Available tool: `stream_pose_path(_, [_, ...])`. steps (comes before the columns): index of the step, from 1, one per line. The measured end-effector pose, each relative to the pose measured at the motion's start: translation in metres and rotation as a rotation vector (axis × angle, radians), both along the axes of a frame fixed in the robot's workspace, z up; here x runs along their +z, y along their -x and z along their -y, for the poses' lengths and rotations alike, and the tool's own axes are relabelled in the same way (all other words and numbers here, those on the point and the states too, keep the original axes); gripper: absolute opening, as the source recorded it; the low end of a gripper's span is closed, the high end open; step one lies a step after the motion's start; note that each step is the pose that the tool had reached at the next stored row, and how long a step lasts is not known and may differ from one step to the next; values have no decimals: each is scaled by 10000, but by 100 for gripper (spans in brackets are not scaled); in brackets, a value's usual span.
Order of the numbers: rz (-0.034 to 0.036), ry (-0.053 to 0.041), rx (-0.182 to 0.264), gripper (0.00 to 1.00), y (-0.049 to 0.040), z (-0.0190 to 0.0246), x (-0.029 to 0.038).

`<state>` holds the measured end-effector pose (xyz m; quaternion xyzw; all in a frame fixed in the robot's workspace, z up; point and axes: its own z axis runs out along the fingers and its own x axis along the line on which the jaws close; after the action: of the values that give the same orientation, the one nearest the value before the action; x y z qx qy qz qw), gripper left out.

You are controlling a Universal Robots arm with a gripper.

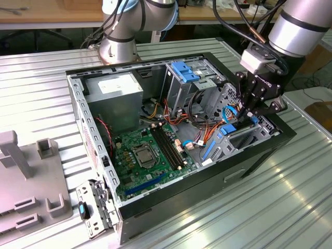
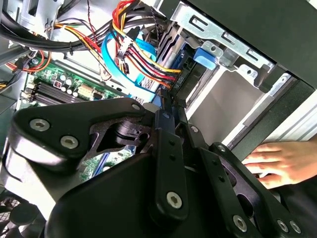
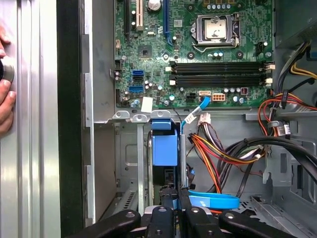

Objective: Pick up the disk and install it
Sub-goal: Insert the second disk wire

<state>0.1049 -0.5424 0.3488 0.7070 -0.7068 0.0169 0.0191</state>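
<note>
The disk point(image 1: 234, 130) stands on edge in the drive bay at the near corner of the open computer case point(image 1: 207, 181), on the exterior view's right. Its blue rail point(image 3: 164, 148) and dark edge point(image 2: 187, 82) show in both wrist views. My gripper point(image 1: 245, 118) points down into that bay. Its black fingers point(image 3: 171, 206) are drawn together, and their tips meet the disk's upper edge point(image 2: 167, 106). I cannot tell whether the tips pinch the edge or only rest on it.
Coloured cables point(image 1: 202, 111) and a blue ribbon cable point(image 3: 213, 201) crowd the bay's side. The motherboard point(image 1: 145, 155) and grey power supply point(image 1: 116, 96) fill the case. A person's hand point(image 2: 277, 163) rests outside the case wall. A second arm's base point(image 1: 119, 49) stands behind, with a grey fixture point(image 1: 26, 192) on the exterior view's left.
</note>
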Motion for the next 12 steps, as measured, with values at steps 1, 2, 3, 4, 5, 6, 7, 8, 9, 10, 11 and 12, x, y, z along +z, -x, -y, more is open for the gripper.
stream_pose_path(1, [0, -11, 0, 16, 0, 2, -3])
stream_pose_path(2, [0, -20, 0, 16, 0, 2, -6])
stream_pose_path(3, [0, -27, 0, 16, 0, 3, -9])
stream_pose_path(4, [0, -35, 0, 16, 0, 4, -11])
stream_pose_path(5, [0, -45, 0, 16, 0, 5, -14])
stream_pose_path(6, [0, -58, 0, 16, 0, 6, -17])
stream_pose_path(7, [0, -65, 0, 16, 0, 7, -19])
stream_pose_path(8, [0, -72, 0, 16, 0, 7, -20])
stream_pose_path(9, [0, -84, 0, 16, 0, 8, -23])
stream_pose_path(10, [0, -99, 0, 16, 0, 9, -27])
stream_pose_path(11, [0, -113, 0, 16, 0, 10, -30])
stream_pose_path(12, [0, -126, 0, 16, 0, 12, -33])
